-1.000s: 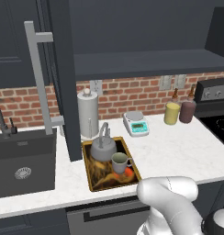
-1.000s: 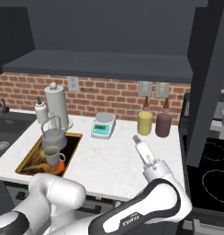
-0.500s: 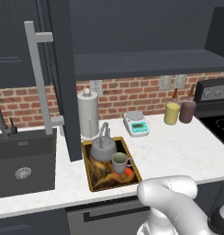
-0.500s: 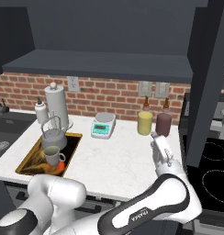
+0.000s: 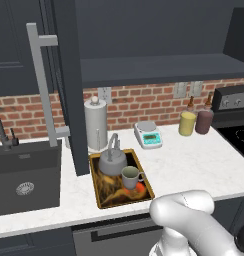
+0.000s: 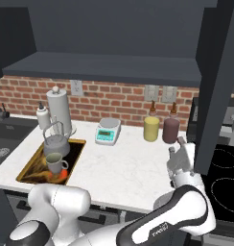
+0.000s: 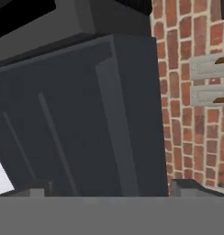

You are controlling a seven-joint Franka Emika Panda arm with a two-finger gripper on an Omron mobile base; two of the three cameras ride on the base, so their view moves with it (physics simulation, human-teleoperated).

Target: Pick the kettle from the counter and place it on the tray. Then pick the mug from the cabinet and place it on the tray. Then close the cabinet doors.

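Observation:
The grey kettle (image 5: 112, 161) (image 6: 55, 144) and the small mug (image 5: 130, 176) (image 6: 54, 163) both stand on the patterned tray (image 5: 97, 194) (image 6: 29, 167), which lies on the white counter (image 5: 184, 165). The cabinet (image 5: 159, 67) above is open, its dark shelf bare. Its left door (image 5: 70, 85) with the long bar handle (image 5: 42, 85) swings out over the counter. My gripper (image 6: 181, 147) is open, empty and raised beside the inner face of the right door (image 6: 216, 86). In the hand view that door's panel (image 7: 72, 124) is close ahead, between my fingertips (image 7: 187, 186).
A tall grey cylinder (image 5: 95, 123), a white scale (image 5: 148, 134), a yellow jar (image 5: 187, 123) and a maroon jar (image 5: 204, 121) line the brick wall. The black sink (image 5: 24, 175) lies left and the stove (image 6: 224, 178) right.
My gripper has swung right across the counter, away from the tray and up to the right door. Its jaws stayed open. Kettle and mug have not moved.

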